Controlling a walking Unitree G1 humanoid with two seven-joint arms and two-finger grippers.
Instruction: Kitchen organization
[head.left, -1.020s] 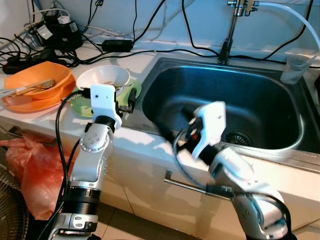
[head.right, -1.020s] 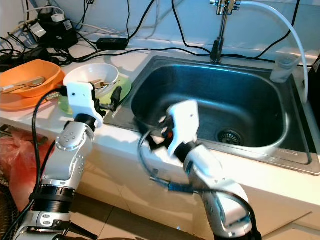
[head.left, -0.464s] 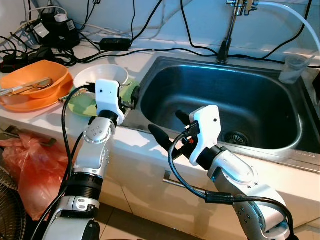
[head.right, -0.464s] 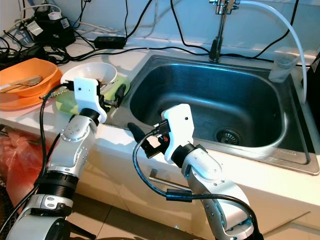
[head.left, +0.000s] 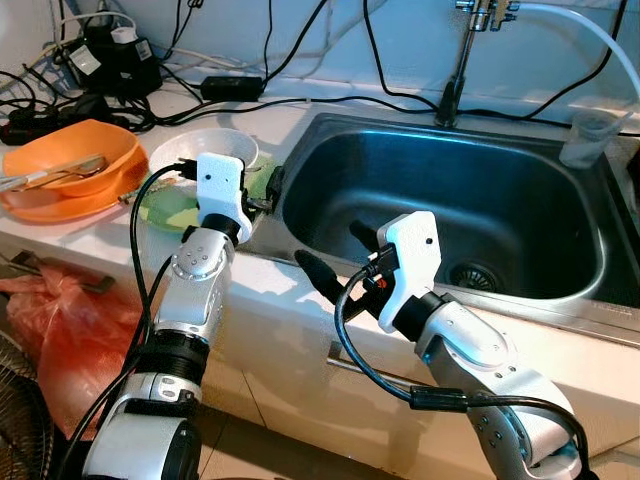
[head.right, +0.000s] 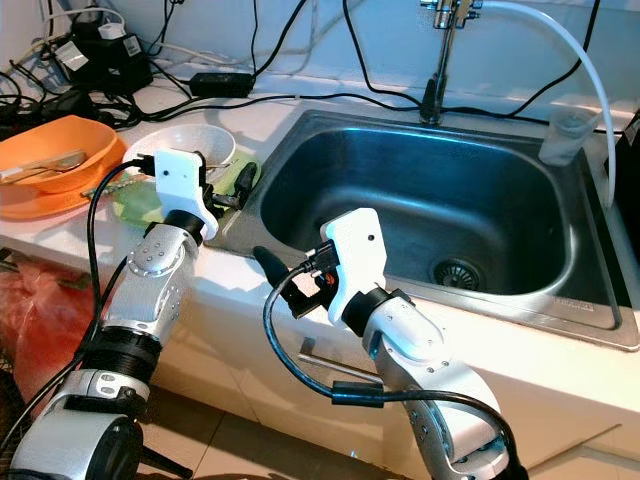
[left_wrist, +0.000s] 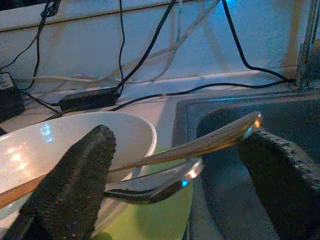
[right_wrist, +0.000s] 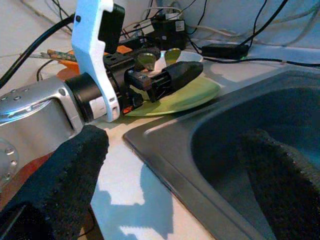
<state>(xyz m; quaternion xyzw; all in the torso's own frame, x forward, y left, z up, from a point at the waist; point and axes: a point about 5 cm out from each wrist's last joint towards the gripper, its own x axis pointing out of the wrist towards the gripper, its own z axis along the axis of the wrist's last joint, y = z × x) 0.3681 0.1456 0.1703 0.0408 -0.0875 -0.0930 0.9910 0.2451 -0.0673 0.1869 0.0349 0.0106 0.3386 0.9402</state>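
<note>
Left pincer (left_wrist: 170, 165) gaping by white bowl (head.left: 190, 150), steel sink (head.left: 520, 290), cable-strewn countertop (head.left: 285, 120)

Round white bowl (head.left: 205, 148) on lime-green flat plate (head.left: 170, 212); at nine o'clock, orange plastic basin (head.left: 68, 165); sink (head.left: 520, 215) seemingly grey steel.

I see my left gripper (head.right: 238, 183) at the white bowl (head.right: 180, 146) and green plate (head.right: 140, 205) on the worktop (head.right: 275, 115), beside the steel sink (head.right: 430, 200). My right gripper (head.right: 295, 240) hangs over the sink's near edge, fingers spread. Orange bowl (head.right: 50, 150) sits far left with utensils inside. Faucet (head.right: 437, 60) at back, clear cup (head.right: 562, 135) on the sink's far right rim. Black cables (head.right: 90, 60) are tangled behind.
</note>
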